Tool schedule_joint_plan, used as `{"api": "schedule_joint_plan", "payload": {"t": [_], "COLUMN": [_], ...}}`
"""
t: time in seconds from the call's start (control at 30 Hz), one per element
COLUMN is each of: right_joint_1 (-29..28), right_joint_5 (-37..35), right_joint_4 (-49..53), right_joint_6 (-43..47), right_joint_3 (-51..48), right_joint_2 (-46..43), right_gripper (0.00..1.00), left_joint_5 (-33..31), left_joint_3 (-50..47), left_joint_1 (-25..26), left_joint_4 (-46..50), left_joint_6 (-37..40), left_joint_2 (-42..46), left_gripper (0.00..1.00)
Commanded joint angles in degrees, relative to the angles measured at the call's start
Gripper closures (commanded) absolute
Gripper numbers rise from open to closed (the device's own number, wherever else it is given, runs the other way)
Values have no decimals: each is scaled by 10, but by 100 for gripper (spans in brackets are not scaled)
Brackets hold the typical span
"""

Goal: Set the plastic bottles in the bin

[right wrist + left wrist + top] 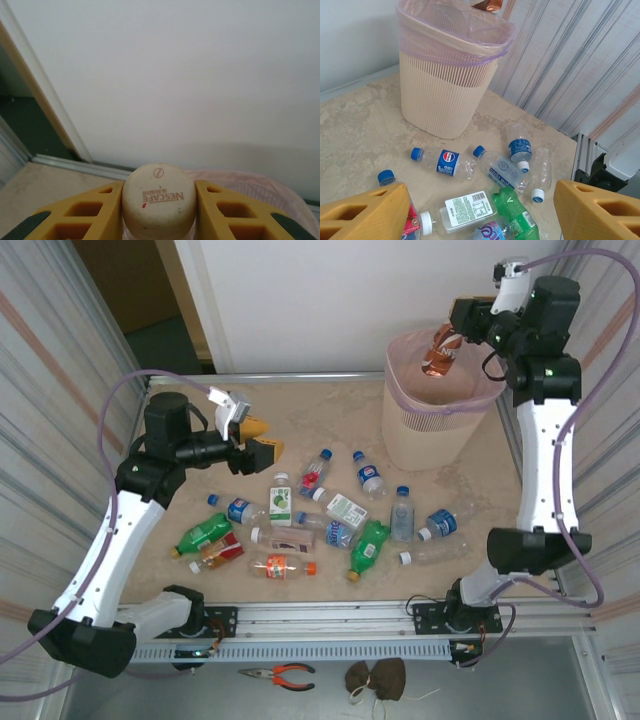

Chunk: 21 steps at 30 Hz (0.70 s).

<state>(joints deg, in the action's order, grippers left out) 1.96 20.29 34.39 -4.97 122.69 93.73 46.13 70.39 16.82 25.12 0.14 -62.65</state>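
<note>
Marbled tabletop [330,415] carries scattered plastic bottles [370,545]; the right gripper [467,304] clamps a Nescafé bottle [159,199] (white cap) above the bin [425,435], while the left gripper [262,438] hovers wide and empty.

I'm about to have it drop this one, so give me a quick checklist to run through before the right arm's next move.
1. Right gripper shut on the Nescafe bottle: ok.
2. Nescafe bottle above the mouth of the bin: ok, judging by the top view.
3. Pink liner folded over the rim, mouth open: ok.
4. Left gripper away from the bin: ok, open near the loose bottles.
5. Room inside the bin: cannot tell.
</note>
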Motion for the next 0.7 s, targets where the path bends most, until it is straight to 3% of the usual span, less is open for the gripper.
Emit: {"api": "schedule_joint_plan", "payload": {"t": [0.0,0.37,0.67], "right_joint_1": [4,-7,-37], "right_joint_5": [-34,-75,-111], "right_joint_4": [84,249,291], "right_joint_6": [57,134,159], "right_joint_3": [57,115,99], "right_joint_2": [48,192,287], "right_gripper": [65,67,67], "left_joint_5": [-3,-24,-34], "left_joint_3": [-5,-6,-21], "left_joint_1": [-5,-24,-28], "left_joint_4": [4,9,7], "left_joint_6": [0,-23,-35], "left_joint_2": [14,5,2], "left_gripper": [24,27,27]}}
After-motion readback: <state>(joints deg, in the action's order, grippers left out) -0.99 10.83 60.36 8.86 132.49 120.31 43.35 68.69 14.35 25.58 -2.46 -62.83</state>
